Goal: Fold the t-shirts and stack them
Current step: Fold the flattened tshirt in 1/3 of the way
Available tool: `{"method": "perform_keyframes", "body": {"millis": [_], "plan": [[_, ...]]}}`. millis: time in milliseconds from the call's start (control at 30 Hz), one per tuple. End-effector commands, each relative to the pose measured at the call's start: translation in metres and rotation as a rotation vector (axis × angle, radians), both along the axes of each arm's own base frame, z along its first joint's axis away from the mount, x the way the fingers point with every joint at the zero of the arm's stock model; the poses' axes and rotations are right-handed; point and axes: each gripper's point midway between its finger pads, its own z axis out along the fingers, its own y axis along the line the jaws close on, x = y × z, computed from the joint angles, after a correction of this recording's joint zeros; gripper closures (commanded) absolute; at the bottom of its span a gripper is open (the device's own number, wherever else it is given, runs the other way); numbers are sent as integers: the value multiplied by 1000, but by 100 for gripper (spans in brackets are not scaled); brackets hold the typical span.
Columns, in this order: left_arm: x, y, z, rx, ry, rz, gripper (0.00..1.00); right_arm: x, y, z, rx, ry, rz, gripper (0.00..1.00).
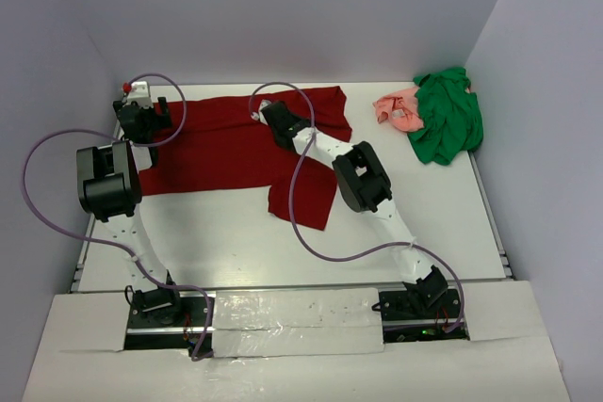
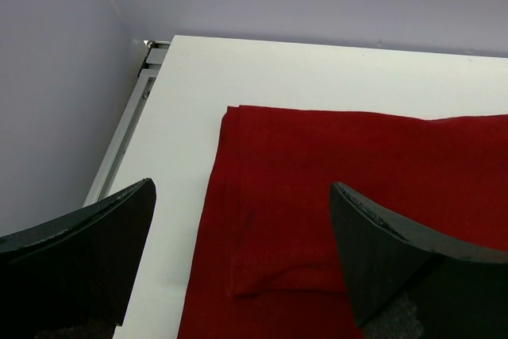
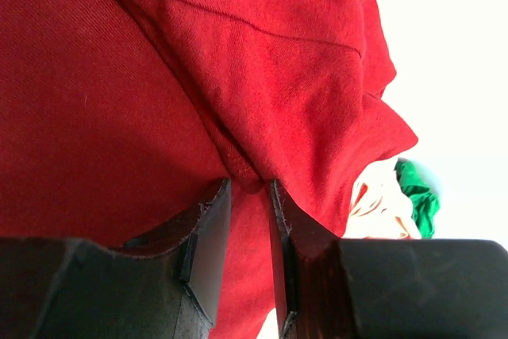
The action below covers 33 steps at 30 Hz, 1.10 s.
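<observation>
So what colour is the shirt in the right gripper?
Dark red shirt, clearest in right wrist view.

Seen from above, we count three shirts on one table (image 1: 236, 242): one maroon shirt (image 1: 226, 148), one green shirt (image 1: 448, 120) and one pink shirt (image 1: 396, 108). We count two arms, a left arm (image 1: 108, 181) and a right arm (image 1: 363, 176). Each carries one gripper, making two: the left gripper (image 2: 242, 196) and the right gripper (image 3: 248, 196). We count two purple cables, the left cable (image 1: 25, 181) and the right cable (image 1: 291, 204).
</observation>
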Motion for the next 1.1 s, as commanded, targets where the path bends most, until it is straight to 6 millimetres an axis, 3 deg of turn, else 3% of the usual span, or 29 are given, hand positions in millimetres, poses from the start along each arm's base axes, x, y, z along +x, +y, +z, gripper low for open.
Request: {"method": "perform_keyframes", "body": {"millis": [0,167,433,700,1067], "plan": [[3,-3,49,31,-120,-4,1,8,7,5,-15,-57,21,66],[2,-4,50,33,-124,-6,1,11,8,9,-25,-77,33,67],[2,-5,50,34,-124,-12,1,10,7,1,-35,-51,38,70],[3,-5,48,42,-116,-15,1,10,7,2,-18,-32,33,88],[2,-5,45,47,-111,-17,1,0,2,4,-10,-14,14,90]]}}
